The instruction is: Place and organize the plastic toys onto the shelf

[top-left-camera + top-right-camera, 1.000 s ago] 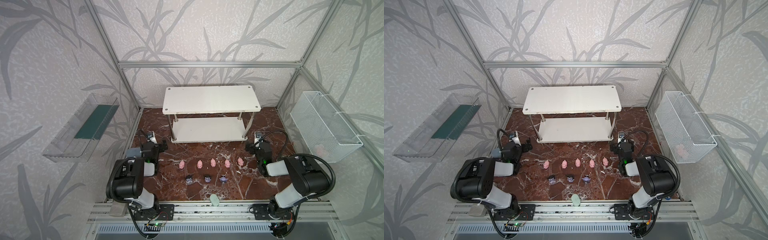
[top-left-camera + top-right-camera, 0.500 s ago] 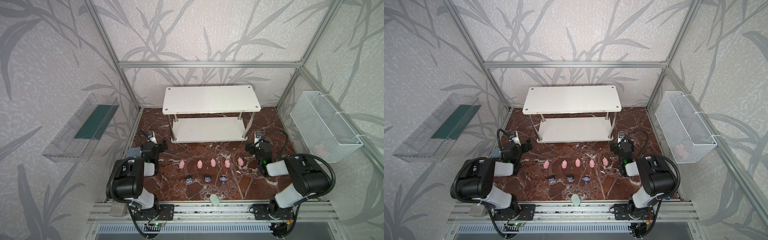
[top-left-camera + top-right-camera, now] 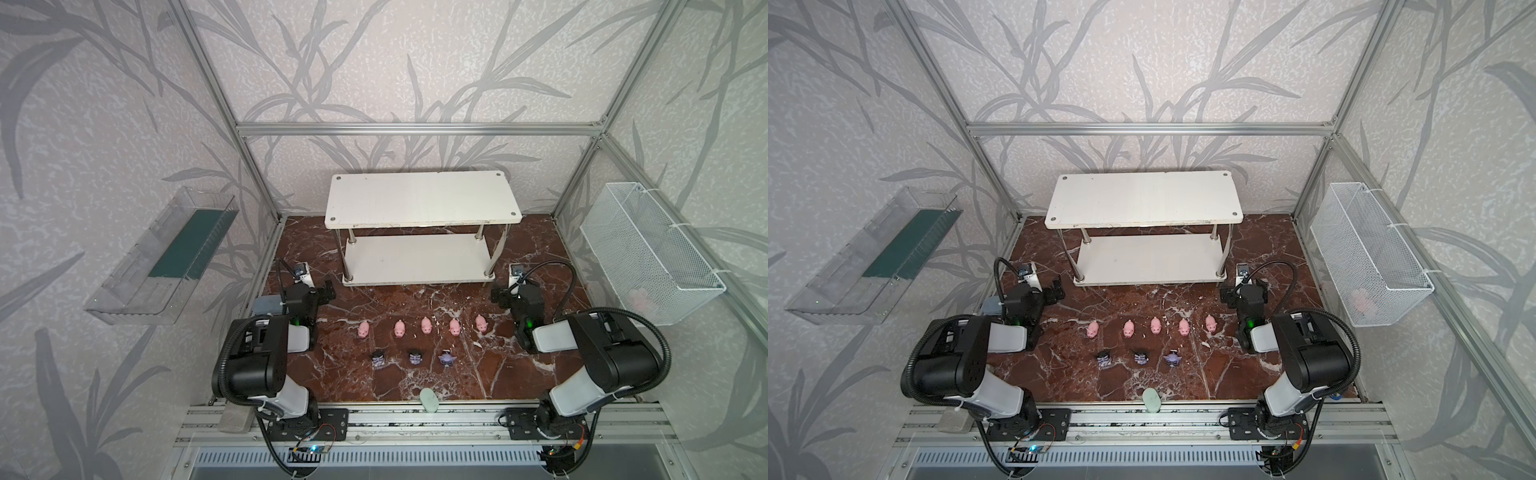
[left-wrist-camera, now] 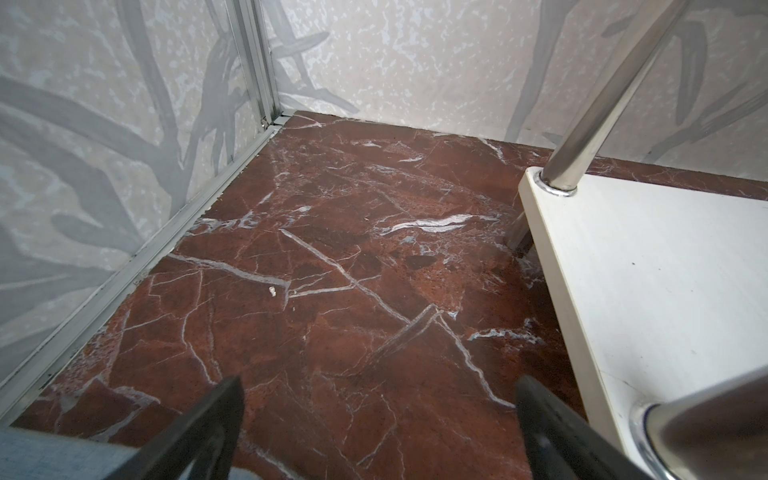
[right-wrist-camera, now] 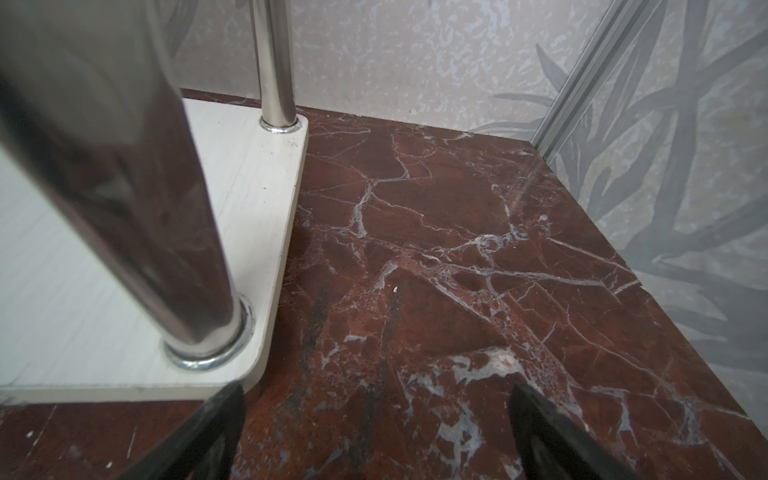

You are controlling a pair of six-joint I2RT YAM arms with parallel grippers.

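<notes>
Task looked to be at step zero: nothing was picked or placed. Five pink pigs [image 3: 426,325] sat in a row on the bench [image 3: 511,374], with three dark figurines [image 3: 414,356] in a second row just nearer the robot. The shelf [image 3: 422,199] stood at the back, both tiers bare. The left end effector [image 4: 378,386] was released, jaws wide and empty, low over the bench by the shelf's left front corner. The right end effector [image 5: 376,392] was the same at the right front corner. Both were well apart from the toys. Next move, my read: bring one arm to an end pig, centre the jaws on it, close gently. The toys are tiny and would likely tip or slip.
</notes>
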